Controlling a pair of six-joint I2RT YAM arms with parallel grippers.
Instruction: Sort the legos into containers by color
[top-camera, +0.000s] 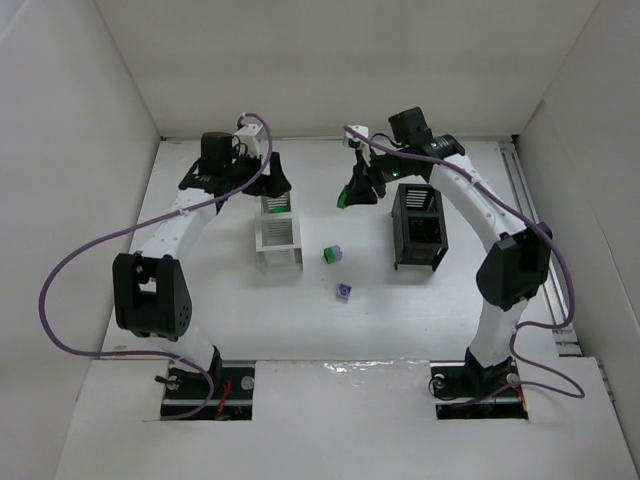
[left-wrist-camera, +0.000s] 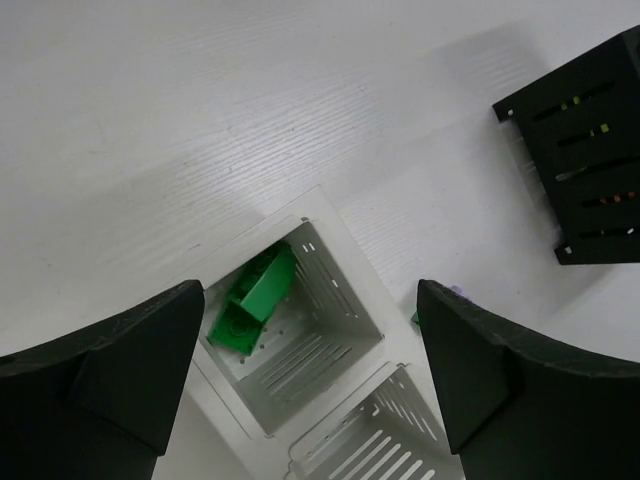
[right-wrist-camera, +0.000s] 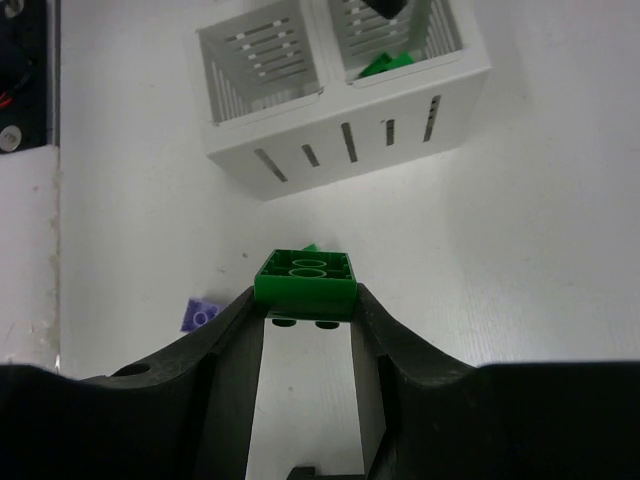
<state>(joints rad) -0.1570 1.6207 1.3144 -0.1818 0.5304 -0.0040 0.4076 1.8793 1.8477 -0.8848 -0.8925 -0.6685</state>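
Observation:
My right gripper (right-wrist-camera: 305, 300) is shut on a green lego (right-wrist-camera: 305, 278) and holds it above the table, between the two boxes (top-camera: 356, 192). The white container (top-camera: 278, 238) holds another green lego (left-wrist-camera: 255, 295) in its far compartment, also seen in the right wrist view (right-wrist-camera: 385, 63). My left gripper (left-wrist-camera: 310, 375) is open and empty, hovering over that compartment (top-camera: 272, 188). The black container (top-camera: 418, 228) stands to the right. A green and lavender lego (top-camera: 330, 255) and a purple lego (top-camera: 344, 292) lie on the table between the boxes.
The white box's near compartment (left-wrist-camera: 395, 435) shows no bricks. The purple lego (right-wrist-camera: 200, 314) lies below and to the left of my right fingers. White walls enclose the table on three sides.

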